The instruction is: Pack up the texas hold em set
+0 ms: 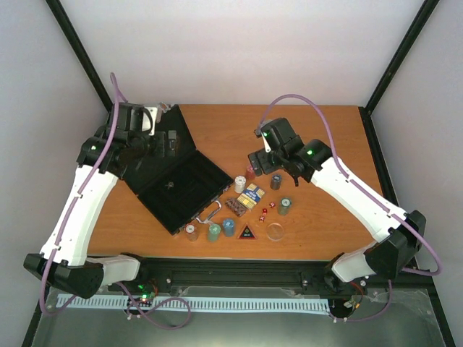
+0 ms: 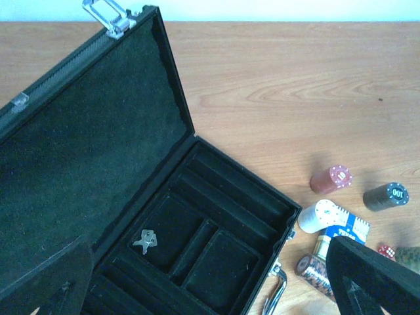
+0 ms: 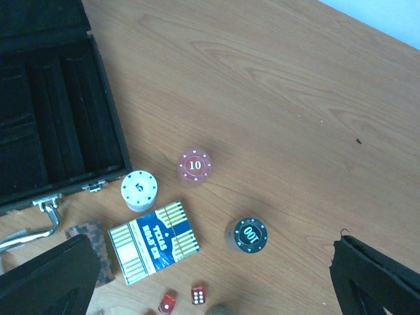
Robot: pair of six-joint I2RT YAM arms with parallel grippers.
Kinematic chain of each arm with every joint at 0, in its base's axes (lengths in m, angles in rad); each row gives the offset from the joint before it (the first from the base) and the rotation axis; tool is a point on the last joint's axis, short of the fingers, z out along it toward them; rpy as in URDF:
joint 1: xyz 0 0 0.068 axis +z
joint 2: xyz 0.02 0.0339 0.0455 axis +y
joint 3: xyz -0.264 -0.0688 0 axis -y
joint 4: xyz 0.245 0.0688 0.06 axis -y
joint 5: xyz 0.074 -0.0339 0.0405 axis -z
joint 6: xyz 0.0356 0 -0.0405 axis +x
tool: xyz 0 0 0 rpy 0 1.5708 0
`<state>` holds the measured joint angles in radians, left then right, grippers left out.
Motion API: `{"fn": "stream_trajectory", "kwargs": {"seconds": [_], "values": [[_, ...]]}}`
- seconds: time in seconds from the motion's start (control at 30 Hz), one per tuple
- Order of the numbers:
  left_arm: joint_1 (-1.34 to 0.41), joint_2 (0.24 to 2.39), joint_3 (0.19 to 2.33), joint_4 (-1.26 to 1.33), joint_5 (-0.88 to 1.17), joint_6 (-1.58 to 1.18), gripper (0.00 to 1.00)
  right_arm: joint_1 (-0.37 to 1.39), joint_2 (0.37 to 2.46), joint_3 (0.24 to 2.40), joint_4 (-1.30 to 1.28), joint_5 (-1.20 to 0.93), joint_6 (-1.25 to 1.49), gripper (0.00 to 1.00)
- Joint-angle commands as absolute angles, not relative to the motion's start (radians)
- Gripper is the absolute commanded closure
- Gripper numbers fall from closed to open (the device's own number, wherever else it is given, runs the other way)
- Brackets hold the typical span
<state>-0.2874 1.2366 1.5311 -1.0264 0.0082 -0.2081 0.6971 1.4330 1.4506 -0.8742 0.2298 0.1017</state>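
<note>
My left gripper [image 2: 209, 275]: fingers spread wide and holding nothing, hanging over the open case [image 2: 216, 230].
My right gripper [image 3: 211, 262]: fingers also wide apart and empty, above the loose pieces just to the right of the case.
Case: lies open on the table [image 1: 318, 144] at an angle, lid [image 2: 85, 157] tilted back to the left and handle [image 1: 208, 213] on the near edge. The felt compartments look bare except for a small pair of keys [image 2: 146, 241] in one pocket.
Pieces under my right wrist: white "5" stack [image 3: 139, 190] just beside the case edge, red "10" stack [image 3: 195, 167], black "100" stack [image 3: 248, 235], blue card deck [image 3: 153, 241], two red dice [image 3: 197, 295].
Pieces nearer the bases: patterned deck [image 1: 234, 207], blue stack [image 1: 228, 227], green stack [image 1: 214, 232], black triangle [image 1: 247, 233], clear disc [image 1: 275, 231], all out on the wood.
Step in hand: I judge this to be the very start of packing, with the case open and nothing loaded yet.
Next move: lower my right fingers around one upright stack, probably the red "10", close on its sides, then carry it level to a long trough in the case.
Care needed: the stacks look like loose chips, so a skewed grip could spill them.
</note>
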Motion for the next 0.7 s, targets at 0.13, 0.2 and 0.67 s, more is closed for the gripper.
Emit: {"fn": "stream_trajectory", "kwargs": {"seconds": [0.13, 0.2, 0.67], "values": [[-0.293, 1.218, 1.472, -1.1, -0.007, -0.218, 0.0, 0.749, 1.426, 1.383, -0.867, 0.165, 0.055, 0.08], [-0.293, 1.205, 1.46, -1.104, -0.011, -0.225, 0.0, 0.765, 1.436, 1.376, -0.859, 0.128, 0.064, 0.12], [-0.293, 1.191, 1.452, -1.109, 0.017, -0.259, 0.0, 0.788, 1.623, 1.352, -0.771, -0.019, 0.086, 0.29]]}}
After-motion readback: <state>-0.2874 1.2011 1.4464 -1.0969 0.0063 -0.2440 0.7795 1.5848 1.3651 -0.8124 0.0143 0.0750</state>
